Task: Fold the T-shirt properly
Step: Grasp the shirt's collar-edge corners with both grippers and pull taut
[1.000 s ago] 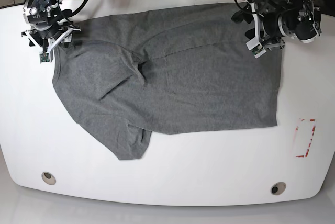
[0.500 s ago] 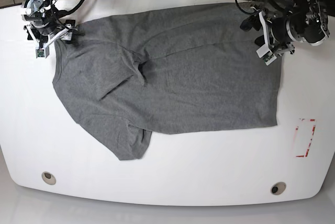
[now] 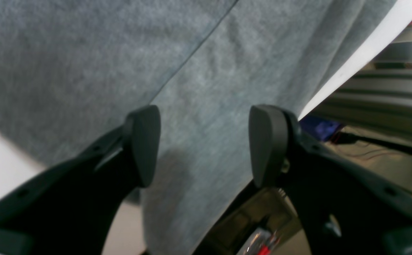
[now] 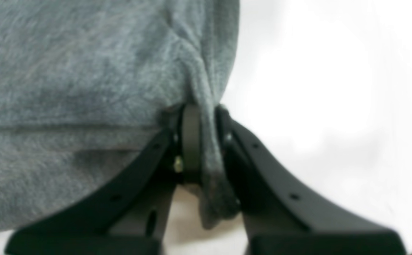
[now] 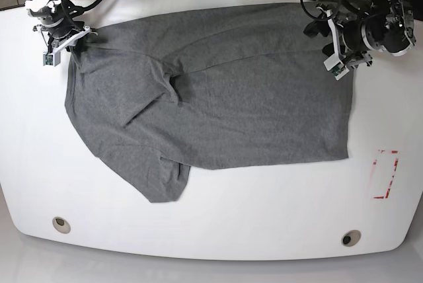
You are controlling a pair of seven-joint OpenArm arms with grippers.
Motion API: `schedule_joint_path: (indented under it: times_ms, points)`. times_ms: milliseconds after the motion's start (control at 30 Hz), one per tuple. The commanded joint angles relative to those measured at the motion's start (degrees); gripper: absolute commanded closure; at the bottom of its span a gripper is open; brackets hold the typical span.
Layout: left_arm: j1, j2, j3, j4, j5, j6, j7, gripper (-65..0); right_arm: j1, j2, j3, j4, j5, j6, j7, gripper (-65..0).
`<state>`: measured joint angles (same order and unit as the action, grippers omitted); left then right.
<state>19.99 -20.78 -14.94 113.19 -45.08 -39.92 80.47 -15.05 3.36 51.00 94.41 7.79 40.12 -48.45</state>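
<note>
A grey T-shirt (image 5: pixel 231 111) lies spread across a white bench (image 5: pixel 198 230), its far part folded over, one sleeve (image 5: pixel 155 180) pointing toward the near edge. In the base view, from left to right: the right claw (image 4: pixel 202 156) clenches a pinch of the shirt at its far corner, the cloth bunched between the fingers with a short tail poking out beyond them. Creases run from the grip toward a small tuck (image 5: pixel 173 84) in the folded layer, where the cloth could bunch further if that corner is pulled alone. At the opposite far corner, the left claw (image 3: pixel 204 147) hovers with its fingers spread on either side of the cloth, grasping nothing. Should the right arm lift before the left claw closes, the shirt would probably swing askew and drag the fold out of line. The left fingers straddle a layered stretch of fabric near the bench's far edge; a shallow pinch there might catch only the top layer and leave the lower one behind, spoiling the fold.
</note>
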Motion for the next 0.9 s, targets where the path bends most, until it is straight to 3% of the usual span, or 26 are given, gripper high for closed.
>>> schedule_joint_path:
  times_ms: [0,367,467,567,867]
  points:
    - [-0.25,-0.63,-0.31,0.70,0.20,-0.08,-0.47,-37.4,-1.96,0.29,0.21,1.11,-2.82,-0.12,-3.55,-4.3]
    - [-0.69,-0.98,-0.40,0.70,0.38,-0.08,-0.47,-37.4,-8.64,-2.26,0.12,10.51,-2.74,-0.12,-3.82,-4.3]
    - [-1.48,-0.98,-0.31,0.70,0.38,-0.08,-0.47,-37.4,-9.79,-3.75,0.12,12.62,-2.82,-0.12,-3.82,-7.0]
    - [-1.92,-0.98,-0.23,0.70,0.38,-0.08,-0.47,-37.4,-9.96,-4.37,0.12,14.12,-3.00,-0.12,-3.82,-13.5]
    - [-2.45,-1.16,-0.23,0.70,0.38,-0.08,-0.47,-37.4,-9.44,-4.10,0.12,14.73,-3.35,-0.12,-3.82,-42.0]
